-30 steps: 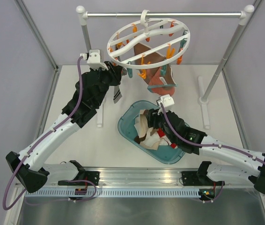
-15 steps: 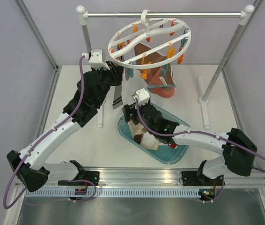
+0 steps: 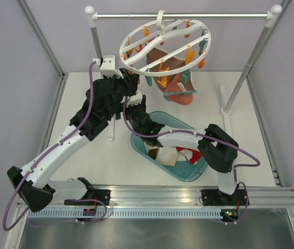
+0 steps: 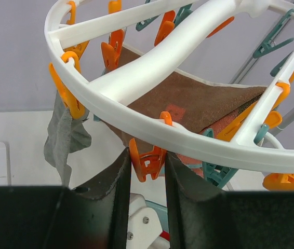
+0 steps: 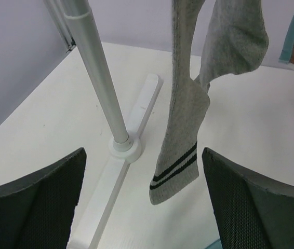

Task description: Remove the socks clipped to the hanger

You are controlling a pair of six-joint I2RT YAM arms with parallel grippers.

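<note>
Top external view: a white round plastic hanger (image 3: 160, 41) with crossing spokes and orange and teal clips hangs by its hook from the metal rail stand with white posts (image 3: 183, 16) at the upper centre of the frame. A flat brown cloth (image 3: 162, 58) and a coral cloth (image 3: 181, 96) hang beneath the ring on its right side. Below it, at frame centre, a translucent teal plastic basin (image 3: 196, 175) sits on the white worktop (image 3: 251, 150) and holds a heap of small socks (image 3: 162, 155) in beige, white and red. Both arms reach to the lower left edge of the ring, the right arm crossing over the basin. Left wrist view: the left hand (image 4: 147, 155) is narrowed around one orange clothespin clip (image 4: 147, 165) on the near rim, with a dark finger (image 4: 121, 197) against each side of it. What that clip grips below is hidden. At the left of this frame a grey sock (image 4: 64, 135) hangs from another orange rim clip. Right wrist view: the right hand (image 5: 143, 155) is spread wide and holds nothing. The grey sock, with two dark stripes near the cuff, hangs folded in the upper centre, clear of both fingers, just right of the stand's metal post (image 5: 103, 88).
</note>
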